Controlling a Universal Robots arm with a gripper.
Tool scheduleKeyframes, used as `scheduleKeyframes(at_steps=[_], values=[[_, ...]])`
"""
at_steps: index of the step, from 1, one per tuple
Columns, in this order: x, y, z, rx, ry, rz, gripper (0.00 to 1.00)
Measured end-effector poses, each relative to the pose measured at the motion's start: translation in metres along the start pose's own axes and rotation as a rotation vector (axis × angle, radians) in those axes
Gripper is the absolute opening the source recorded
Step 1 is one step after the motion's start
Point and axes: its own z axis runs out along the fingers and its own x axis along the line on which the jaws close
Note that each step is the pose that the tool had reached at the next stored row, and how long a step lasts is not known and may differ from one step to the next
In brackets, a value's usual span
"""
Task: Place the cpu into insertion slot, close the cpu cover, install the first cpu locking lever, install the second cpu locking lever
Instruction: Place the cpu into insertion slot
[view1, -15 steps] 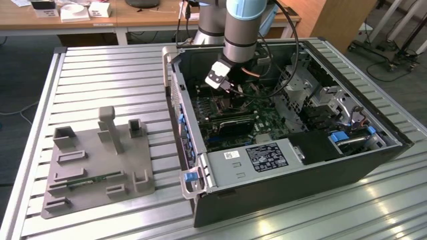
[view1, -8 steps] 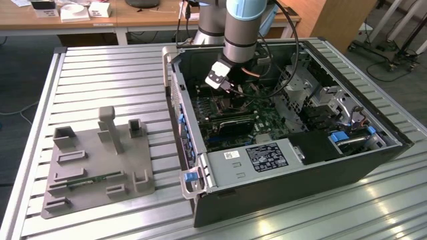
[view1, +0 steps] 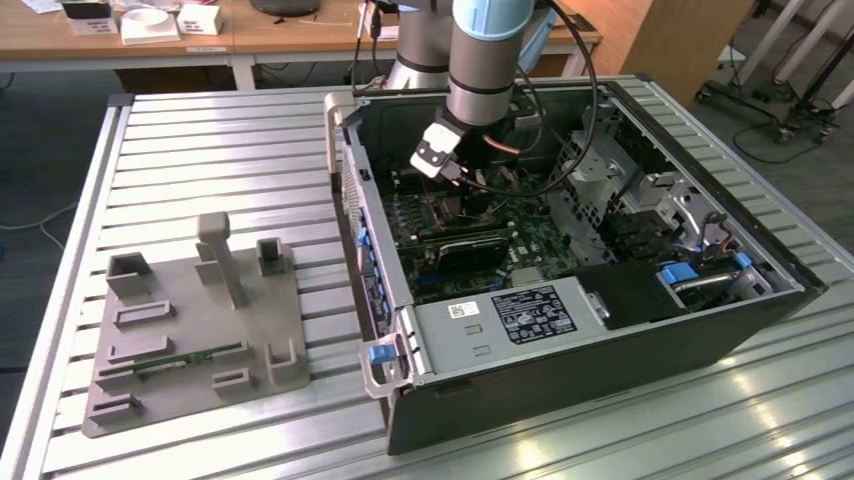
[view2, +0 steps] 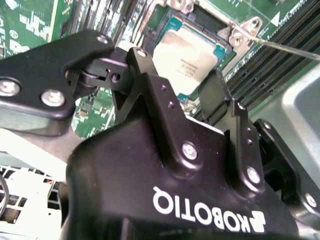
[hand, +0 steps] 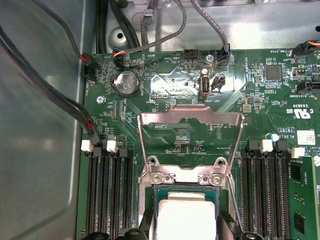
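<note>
The cpu (hand: 187, 217), a silvery square chip with a green edge, lies level in the dark insertion slot (view2: 202, 17) on the green board. My gripper (hand: 188, 222) reaches down into the computer case (view1: 601, 340), and its black fingers (view2: 145, 80) hover part open by two opposite edges of the cpu (view2: 187, 54). The cpu cover (hand: 190, 118), a thin silvery frame with a window, stands swung up and open just beyond the slot. A thin metal lever rod (view2: 285, 48) runs out beside the slot. In the exterior view the gripper (view1: 451, 180) hangs over the board's middle.
Long black memory slots (hand: 107, 195) flank the socket on both sides. A coin battery (hand: 127, 82) and black cables (hand: 50, 95) lie beyond the cover. A grey fixture plate (view1: 187, 320) sits on the slatted table at the exterior view's left.
</note>
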Motion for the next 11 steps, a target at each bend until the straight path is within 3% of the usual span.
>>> scheduleKeyframes(at_steps=[11], values=[[0.0004, 0.0011, -0.0132, 0.001, 0.0004, 0.0, 0.62]])
